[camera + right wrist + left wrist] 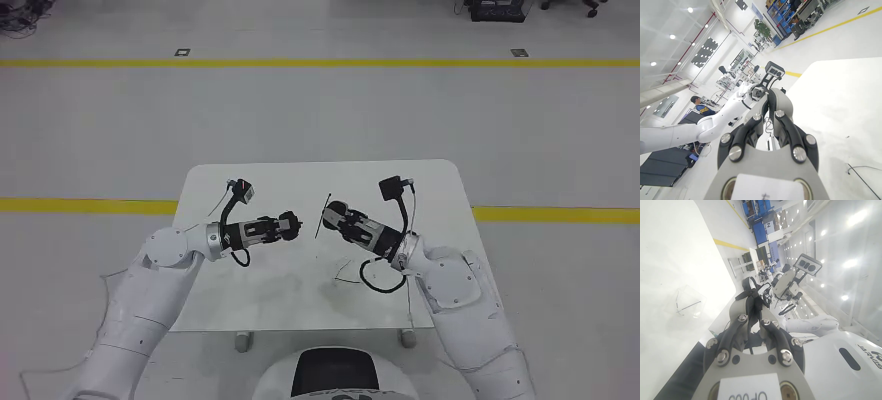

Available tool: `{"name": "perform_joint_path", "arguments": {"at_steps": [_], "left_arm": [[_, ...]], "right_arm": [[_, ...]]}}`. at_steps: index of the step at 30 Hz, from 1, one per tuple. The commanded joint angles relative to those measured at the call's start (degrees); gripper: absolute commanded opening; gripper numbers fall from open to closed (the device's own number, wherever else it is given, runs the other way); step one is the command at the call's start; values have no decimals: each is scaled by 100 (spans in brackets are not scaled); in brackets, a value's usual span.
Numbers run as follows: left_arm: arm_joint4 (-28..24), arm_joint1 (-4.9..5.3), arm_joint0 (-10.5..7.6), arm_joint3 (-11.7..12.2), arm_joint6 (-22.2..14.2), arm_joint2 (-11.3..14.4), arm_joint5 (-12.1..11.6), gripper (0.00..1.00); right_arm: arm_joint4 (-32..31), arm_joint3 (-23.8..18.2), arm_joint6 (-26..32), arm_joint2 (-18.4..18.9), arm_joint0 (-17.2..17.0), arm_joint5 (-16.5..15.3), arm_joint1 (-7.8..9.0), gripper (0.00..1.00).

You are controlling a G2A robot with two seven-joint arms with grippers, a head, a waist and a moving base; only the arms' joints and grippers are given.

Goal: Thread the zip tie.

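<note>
top view: right pincer (333, 212) pinches the zip tie (320, 228), held above the table (430, 180); left pincer (294, 223) is pressed together just beside it, apparently empty. risk: the thin tie flexes or swivels in the pinch, so the tail misses the head.

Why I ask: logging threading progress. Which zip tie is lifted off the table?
The black zip tie held upright in the right gripper, between the arms. The other ties lie flat on the table.
</note>
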Motion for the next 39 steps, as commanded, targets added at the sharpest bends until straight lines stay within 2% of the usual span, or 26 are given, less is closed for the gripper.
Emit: {"name": "perform_joint_path", "arguments": {"at_steps": [1,8,9,13,19,23,30,31,33,39], "left_arm": [[0,0,0,0,0,0,0,0],[0,0,0,0,0,0,0,0],[64,-2,34,-59,143,40,40,0],[408,18,261,-316,504,148,189,0],[420,48,628,-614,1008,176,542,0],[347,67,829,-780,1255,180,817,0],[418,100,1055,-1007,1762,149,1187,0],[472,105,1078,-1060,1852,137,1204,0],[731,118,1112,-1201,2020,124,1085,0],[731,118,1112,-1201,2020,124,1085,0]], "right_arm": [[2,0,4,1,0,0,-1,0],[-14,0,-25,2,-1,3,0,0],[-100,23,-181,-23,-24,15,2,0],[-386,12,-881,-118,-133,0,18,0],[-966,25,-1784,-348,-267,0,126,0],[-1211,153,-2160,-552,-250,0,237,0],[-1359,541,-2706,-877,-112,0,446,0],[-1355,587,-2727,-923,-83,0,473,0],[-1366,605,-2756,-943,-62,0,491,0],[-1366,605,-2756,-943,-62,0,491,0]]}}
